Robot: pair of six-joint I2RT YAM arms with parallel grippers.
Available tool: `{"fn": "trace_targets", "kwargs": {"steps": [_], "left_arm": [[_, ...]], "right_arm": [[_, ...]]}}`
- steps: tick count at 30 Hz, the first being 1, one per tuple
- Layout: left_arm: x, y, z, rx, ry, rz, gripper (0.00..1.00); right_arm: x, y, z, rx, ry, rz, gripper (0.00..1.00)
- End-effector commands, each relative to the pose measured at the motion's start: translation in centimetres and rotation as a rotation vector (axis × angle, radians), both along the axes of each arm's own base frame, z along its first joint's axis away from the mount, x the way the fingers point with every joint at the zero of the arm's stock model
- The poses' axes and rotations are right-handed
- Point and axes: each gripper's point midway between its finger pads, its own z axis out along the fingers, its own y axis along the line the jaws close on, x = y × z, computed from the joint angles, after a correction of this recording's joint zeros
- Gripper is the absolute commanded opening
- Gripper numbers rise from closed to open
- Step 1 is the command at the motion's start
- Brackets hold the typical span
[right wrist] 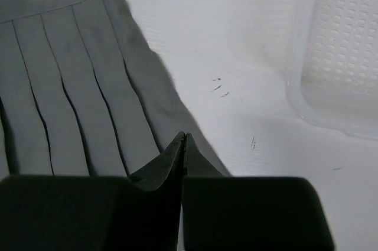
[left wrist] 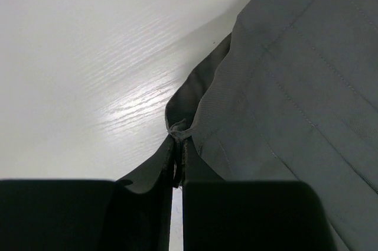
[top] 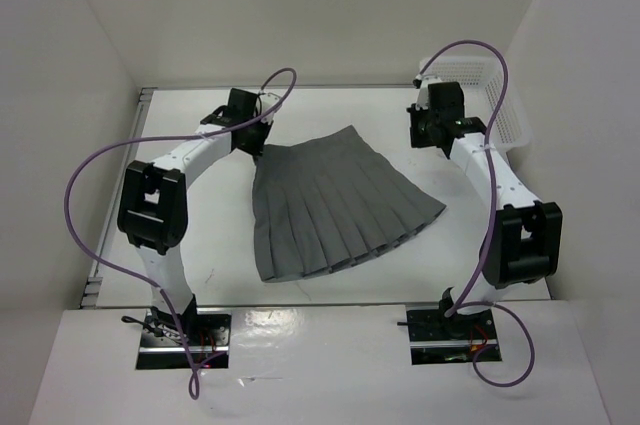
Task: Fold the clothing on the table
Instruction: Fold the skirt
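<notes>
Left claw pinching the skirt's corner, right claw closed and empty

The grey pleated skirt [top: 335,200] lies spread flat in the middle of the white table [top: 220,245], waistband toward the far-left and flared hem toward the near-right; the left gripper [top: 255,150] sits at the waistband's left corner, its jaws nearly together on a small pucker of the fabric edge, clearest in the left wrist view [left wrist: 179,143], while the right gripper [top: 432,132] is apart from the skirt on the far right, beside the white mesh basket [top: 500,95], its jaws pressed fully together [right wrist: 184,140] with nothing between them
</notes>
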Motion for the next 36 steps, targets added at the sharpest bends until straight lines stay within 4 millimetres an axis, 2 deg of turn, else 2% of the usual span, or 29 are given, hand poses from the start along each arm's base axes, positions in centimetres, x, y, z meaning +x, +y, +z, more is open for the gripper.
{"fn": "trace_targets", "kwargs": {"steps": [1, 2, 4, 5, 6, 7, 8, 10, 11, 12, 13, 14, 15, 16, 17, 18, 19, 21, 23, 24, 26, 27, 29, 30, 32, 33, 34, 35, 36], "left_arm": [[1.2, -0.9, 2.9, 0.002, -0.098, -0.029, 0.00], [1.4, -0.8, 3.6, 0.003, -0.119, -0.022, 0.00], [1.5, -0.7, 3.6, 0.018, -0.125, -0.038, 0.00], [1.4, -0.7, 3.3, 0.022, -0.110, -0.039, 0.00], [1.7, -0.8, 3.7, 0.019, -0.122, -0.039, 0.00], [1.6, -0.6, 2.9, 0.026, -0.098, -0.026, 0.00], [1.5, -0.6, 2.9, 0.026, -0.098, -0.026, 0.00], [0.6, -0.4, 1.4, 0.026, -0.057, -0.016, 0.00], [0.4, -0.4, 1.4, 0.016, -0.062, -0.007, 0.00], [0.2, -0.3, 0.8, 0.018, -0.055, -0.007, 0.00], [-0.5, -0.2, 0.5, 0.016, -0.041, 0.000, 0.00], [-0.5, -0.2, 0.5, 0.016, -0.041, 0.000, 0.00], [-1.0, 0.0, 0.3, 0.019, -0.029, 0.000, 0.00], [-1.3, 0.2, 0.2, 0.027, -0.026, 0.006, 0.00], [-1.7, 0.3, 0.2, 0.030, -0.018, 0.006, 0.00], [-1.9, 0.4, 0.6, 0.028, -0.025, 0.006, 0.00], [-2.2, 0.4, 0.6, 0.022, -0.021, 0.013, 0.00], [-2.6, 1.0, 0.7, 0.023, -0.021, 0.022, 0.00], [-2.8, 1.6, 0.7, 0.023, -0.020, 0.032, 0.00], [-3.1, 1.6, 0.7, 0.023, -0.018, 0.033, 0.00], [-3.2, 2.3, 0.3, 0.019, -0.007, 0.045, 0.00], [-3.2, 2.3, 0.3, 0.019, -0.007, 0.045, 0.00], [-3.7, 2.5, 0.0, 0.022, 0.001, 0.045, 0.00], [-3.8, 2.3, 0.0, 0.015, 0.003, 0.039, 0.00], [-4.0, 2.4, 0.1, 0.015, 0.003, 0.039, 0.00], [-4.0, 2.4, 0.1, 0.015, 0.003, 0.039, 0.00], [-4.2, 2.8, -0.3, 0.018, 0.014, 0.048, 0.00], [-4.2, 2.8, -0.3, 0.018, 0.014, 0.048, 0.00], [-4.2, 2.8, -0.3, 0.018, 0.014, 0.048, 0.00]], "right_arm": [[1.1, -0.9, 1.7, -0.029, -0.082, -0.051, 0.00], [1.4, -0.6, 1.8, -0.020, -0.082, -0.041, 0.00], [1.7, 0.1, 1.0, -0.001, -0.061, -0.014, 0.00], [1.9, 0.4, 1.4, 0.012, -0.070, -0.001, 0.00], [1.9, 0.8, 0.7, 0.024, -0.051, 0.017, 0.00], [2.3, 1.3, 1.2, 0.042, -0.059, 0.037, 0.02], [2.2, 2.2, 0.4, 0.073, -0.027, 0.077, 0.25], [2.4, 3.1, 0.5, 0.100, -0.019, 0.122, 0.60], [2.7, 3.8, -0.3, 0.113, -0.001, 0.156, 0.76], [3.2, 4.0, -0.4, 0.121, 0.002, 0.165, 0.80], [3.9, 4.8, 0.4, 0.117, -0.011, 0.195, 0.81], [4.9, 4.8, -1.2, 0.099, 0.015, 0.209, 0.82], [6.0, 5.8, -0.2, 0.095, -0.006, 0.240, 0.82], [6.4, 6.8, -0.8, 0.081, 0.011, 0.272, 0.82], [7.2, 7.5, -3.0, 0.058, 0.042, 0.313, 0.82], [8.3, 8.5, -2.3, 0.059, 0.013, 0.348, 0.82], [8.9, 8.9, -2.7, 0.058, 0.012, 0.372, 0.82], [10.9, 10.2, -4.0, 0.077, 0.016, 0.436, 0.79], [11.4, 10.8, -5.2, 0.091, 0.061, 0.474, 0.77], [12.8, 11.6, -6.0, 0.112, 0.069, 0.493, 0.76], [12.6, 12.2, -7.7, 0.109, 0.133, 0.526, 0.72], [13.2, 13.1, -8.5, 0.106, 0.133, 0.563, 0.69], [13.3, 14.0, -8.9, 0.106, 0.139, 0.590, 0.69], [13.3, 14.0, -10.3, 0.108, 0.166, 0.589, 0.69], [13.2, 14.8, -10.3, 0.108, 0.178, 0.615, 0.67], [12.9, 15.5, -12.0, 0.110, 0.210, 0.636, 0.66], [12.8, 15.7, -12.2, 0.120, 0.221, 0.643, 0.66], [13.4, 15.8, -11.4, 0.113, 0.196, 0.651, 0.66], [13.0, 15.9, -11.7, 0.125, 0.222, 0.657, 0.66]]}}
